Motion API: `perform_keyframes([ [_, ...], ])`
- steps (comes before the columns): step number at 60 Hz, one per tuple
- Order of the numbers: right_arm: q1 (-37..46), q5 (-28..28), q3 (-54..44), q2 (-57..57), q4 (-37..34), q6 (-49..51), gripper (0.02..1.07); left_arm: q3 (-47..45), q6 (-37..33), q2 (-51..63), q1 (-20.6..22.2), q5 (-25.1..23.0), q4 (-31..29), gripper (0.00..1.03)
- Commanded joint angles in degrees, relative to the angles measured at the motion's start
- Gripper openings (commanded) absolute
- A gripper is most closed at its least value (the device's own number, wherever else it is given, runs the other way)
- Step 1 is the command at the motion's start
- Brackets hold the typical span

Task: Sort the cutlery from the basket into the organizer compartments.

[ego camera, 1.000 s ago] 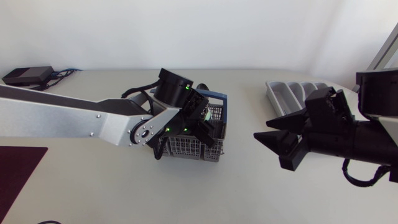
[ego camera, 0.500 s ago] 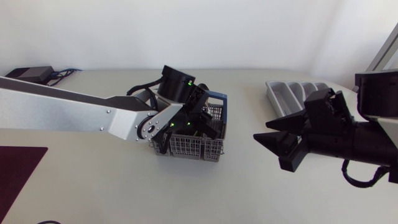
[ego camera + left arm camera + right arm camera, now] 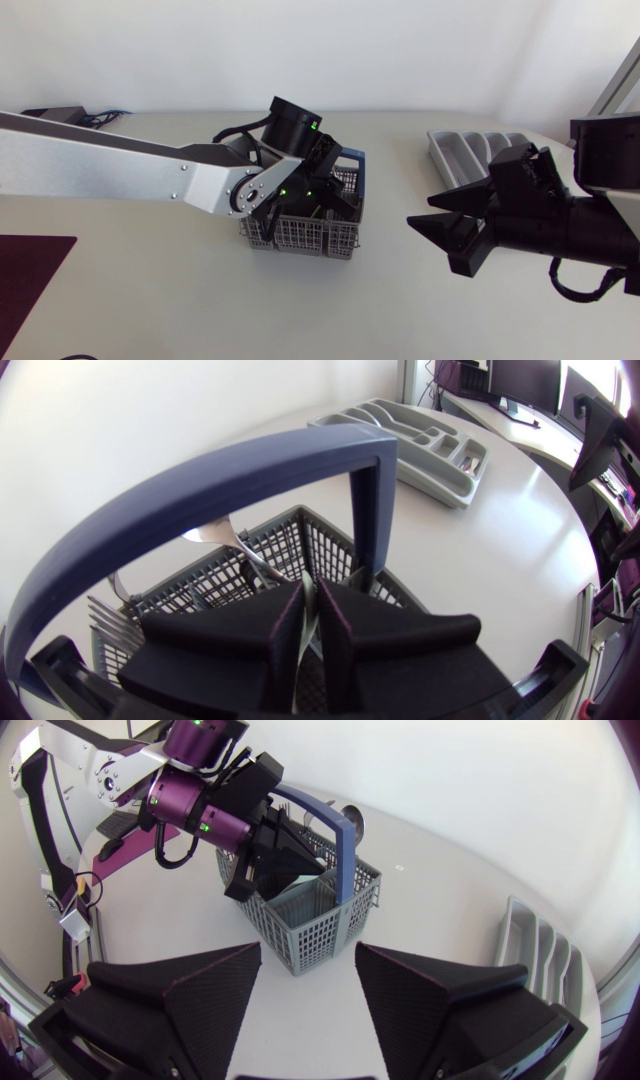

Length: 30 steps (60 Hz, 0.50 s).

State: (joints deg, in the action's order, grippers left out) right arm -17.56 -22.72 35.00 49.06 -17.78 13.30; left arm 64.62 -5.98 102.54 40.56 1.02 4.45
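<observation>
Left gripper (image 3: 311, 598) is seen down in the grey basket (image 3: 300, 238) at frame centre, fingers pressed together on a spoon (image 3: 215, 535) handle. Right gripper (image 3: 425, 210) is held spread apart at centre right. Organizer (image 3: 465, 155) sits upper right.

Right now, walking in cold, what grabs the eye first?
The left arm's end effector is plunged into the grey mesh basket in the middle of the table. It sits under the blue handle, with a spoon just ahead of it. Next is the right end effector, wide open, hovering beside the basket, with the grey organizer behind it near the table's far right corner.
</observation>
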Motion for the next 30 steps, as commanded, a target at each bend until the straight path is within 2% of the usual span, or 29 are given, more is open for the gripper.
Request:
perform_keyframes([
  [1,-0.28,-0.31,-1.69,-0.37,0.47,0.32,0.72,1.12,1.14,2.84,-0.57,-1.37,-2.07,0.04],
  [17,-0.19,-0.31,-1.87,-0.45,0.55,0.32,0.72,0.86,1.14,2.49,-0.74,-2.07,-3.48,0.03],
  [30,-0.1,-0.31,-2.04,-0.45,0.55,0.32,0.72,-3.36,0.53,-4.72,0.14,-2.07,-2.69,0.03],
])
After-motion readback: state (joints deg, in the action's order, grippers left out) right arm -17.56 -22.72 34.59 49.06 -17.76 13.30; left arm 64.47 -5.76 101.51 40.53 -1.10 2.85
